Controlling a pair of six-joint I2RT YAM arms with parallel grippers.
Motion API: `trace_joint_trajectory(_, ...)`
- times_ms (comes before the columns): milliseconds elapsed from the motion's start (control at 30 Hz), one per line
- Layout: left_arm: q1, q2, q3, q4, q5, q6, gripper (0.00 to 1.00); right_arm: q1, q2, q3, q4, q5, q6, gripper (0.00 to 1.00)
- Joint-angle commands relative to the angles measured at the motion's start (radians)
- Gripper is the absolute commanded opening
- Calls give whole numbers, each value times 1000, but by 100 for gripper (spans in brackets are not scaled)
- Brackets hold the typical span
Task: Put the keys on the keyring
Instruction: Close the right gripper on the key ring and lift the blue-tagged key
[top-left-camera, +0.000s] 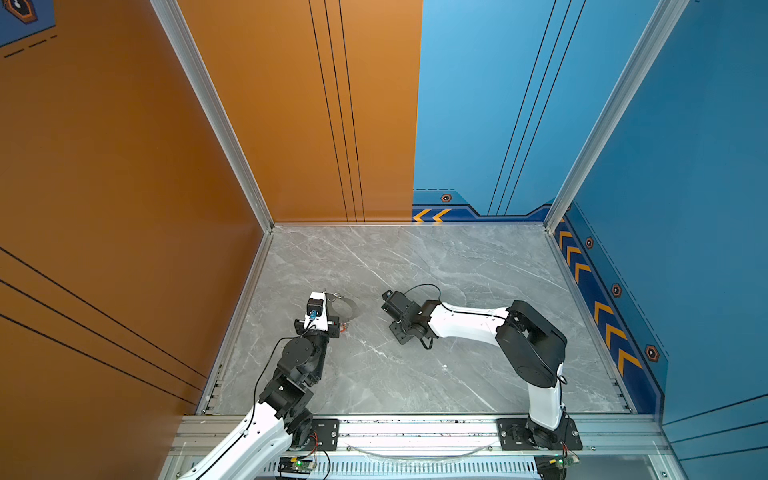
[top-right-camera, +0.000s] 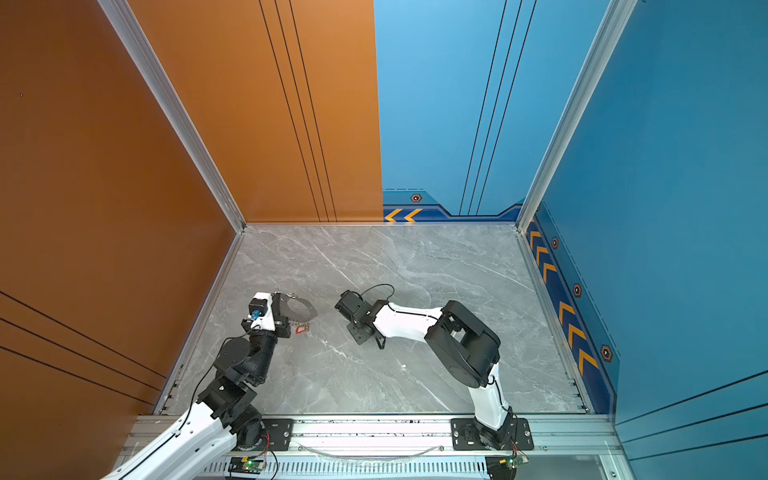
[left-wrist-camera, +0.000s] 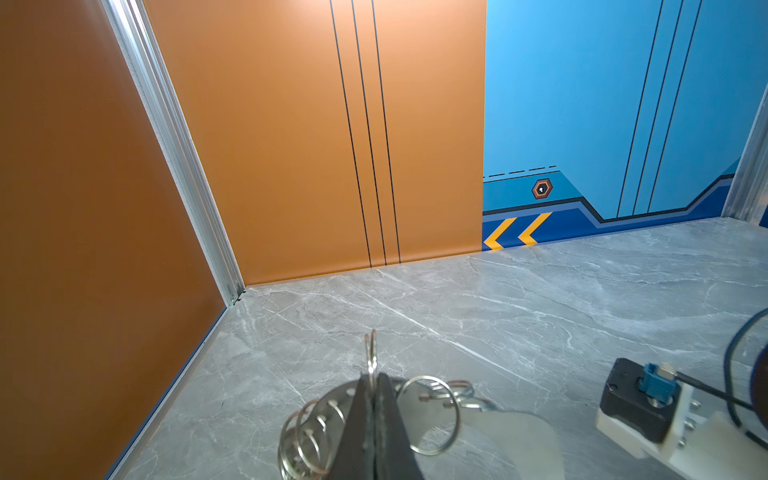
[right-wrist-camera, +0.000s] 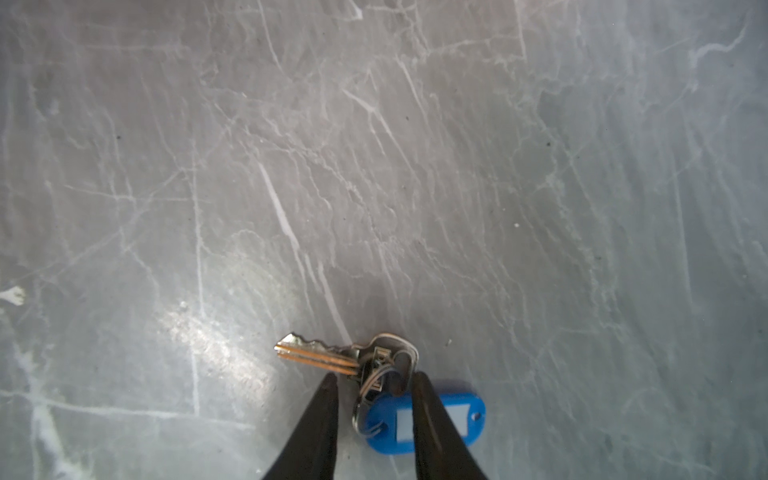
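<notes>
Left claw (left-wrist-camera: 372, 382), low centre in the left wrist view, is clamped shut on one upright split ring (left-wrist-camera: 371, 349) of the keyring (left-wrist-camera: 507, 428); that thin pinch could let the keyring swing. Low centre in the right wrist view, your right claw (right-wrist-camera: 376, 380) stands apart astride the small ring (right-wrist-camera: 388, 370) joining key (right-wrist-camera: 316, 355) and blue tag (right-wrist-camera: 465, 415); close off-centre and it may skid out. In both top views the keyring (top-left-camera: 356, 309) sits centre-left, a red tag (top-right-camera: 301, 329) just below.

A grey marble-patterned tabletop (top-left-camera: 415, 257) sat walled by orange panels (top-left-camera: 104, 166) and blue panels (top-left-camera: 478, 104), joined by aluminium corner posts (top-left-camera: 214, 112); yellow chevrons (top-left-camera: 440, 215) marked the blue base.
</notes>
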Motion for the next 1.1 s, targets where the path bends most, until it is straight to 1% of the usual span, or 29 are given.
trace_joint_trajectory(0, 11, -13, -3, 37, 14, -10, 0, 10, 14, 33, -46, 50, -7, 28)
trace_joint_trajectory(233, 13, -9, -3, 38, 16, -11, 0, 17, 8, 37, -66, 93, -21, 19)
trace_joint_trajectory(367, 15, -9, -1, 39, 18, -13, 0, 17, 8, 38, -74, 108, -20, 17)
trace_joint_trajectory(533, 17, -7, -1, 38, 20, -17, 0, 14, 16, 45, -81, 112, -10, 17)
trace_joint_trajectory(733, 19, -6, -1, 39, 22, -17, 0, 7, 27, 52, -85, 95, -7, 17)
trace_joint_trajectory(867, 21, -6, -1, 39, 24, -17, 0, 7, 33, 58, -91, 87, -9, 15)
trace_joint_trajectory(1067, 22, -6, -3, 39, 25, -21, 0, 15, 13, 50, -89, 91, -22, 5)
